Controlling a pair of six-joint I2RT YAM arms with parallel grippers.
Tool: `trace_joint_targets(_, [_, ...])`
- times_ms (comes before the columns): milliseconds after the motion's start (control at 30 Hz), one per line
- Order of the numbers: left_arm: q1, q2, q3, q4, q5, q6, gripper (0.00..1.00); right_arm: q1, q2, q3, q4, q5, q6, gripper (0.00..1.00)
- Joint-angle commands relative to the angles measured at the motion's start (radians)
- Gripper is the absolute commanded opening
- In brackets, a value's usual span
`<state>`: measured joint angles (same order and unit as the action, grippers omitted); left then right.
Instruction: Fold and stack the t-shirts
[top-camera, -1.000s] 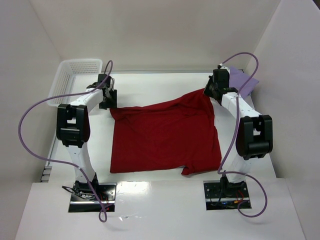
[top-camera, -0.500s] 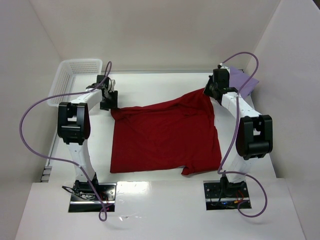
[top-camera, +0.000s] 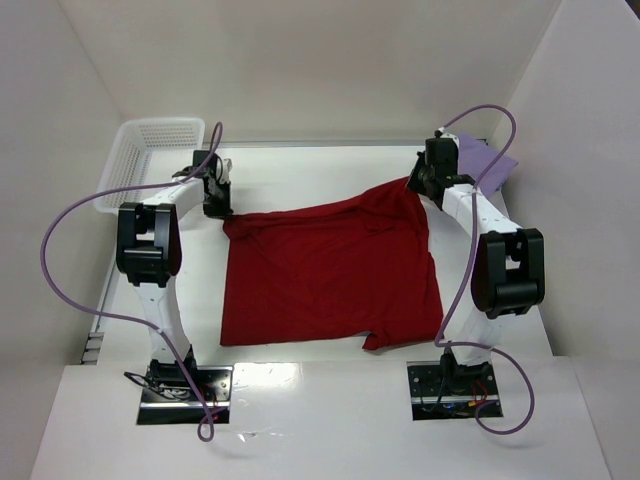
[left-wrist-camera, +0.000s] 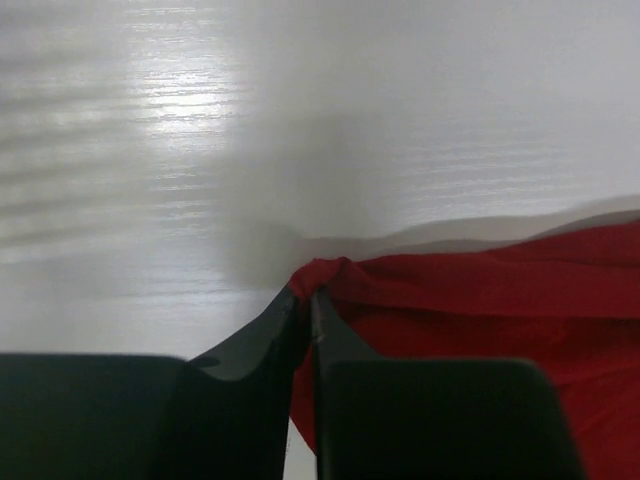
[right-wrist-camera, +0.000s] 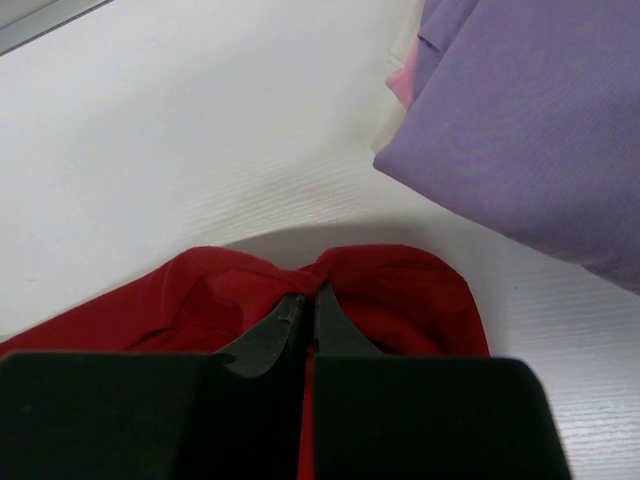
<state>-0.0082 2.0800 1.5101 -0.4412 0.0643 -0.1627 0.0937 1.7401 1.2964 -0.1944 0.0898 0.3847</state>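
A dark red t-shirt (top-camera: 330, 270) lies spread across the middle of the white table. My left gripper (top-camera: 222, 207) is shut on its far left corner; in the left wrist view the red cloth (left-wrist-camera: 480, 290) bunches between the closed black fingertips (left-wrist-camera: 330, 335). My right gripper (top-camera: 418, 183) is shut on the far right corner, where the red cloth (right-wrist-camera: 390, 275) puckers at the closed tips. A folded lavender t-shirt (top-camera: 488, 160) lies at the far right, and a pink edge (right-wrist-camera: 402, 75) shows under it beside the lavender fold (right-wrist-camera: 530, 130).
A white mesh basket (top-camera: 140, 160) stands at the far left corner. White walls close in the table on three sides. Purple cables loop from both arms.
My left gripper has moved slightly right onto the shirt's far left corner and closed on it. The right gripper and its corner have stayed put.
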Motion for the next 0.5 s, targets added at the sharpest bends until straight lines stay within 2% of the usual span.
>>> trace_joint_targets(0, [0.007, 0.015, 0.036, 0.022, 0.032, 0.005, 0.1, -0.006, 0.007, 0.049, 0.042, 0.016, 0.005, 0.0])
trace_joint_targets(133, [0.007, -0.035, 0.045, 0.01, 0.009, -0.006, 0.0, -0.006, 0.007, 0.049, 0.042, 0.016, 0.005, 0.0])
trace_joint_targets(200, [0.007, -0.081, 0.045, 0.01, -0.029, -0.02, 0.0, -0.006, 0.007, 0.058, 0.033, 0.016, 0.005, 0.0])
trace_joint_targets(400, [0.007, -0.374, 0.078, -0.01, -0.125, -0.029, 0.0, -0.006, -0.071, 0.161, -0.013, 0.051, -0.004, 0.0])
trace_joint_targets(467, [0.007, -0.483, 0.139, -0.039, -0.168, -0.029, 0.0, -0.015, -0.12, 0.231, -0.039, 0.051, -0.004, 0.0])
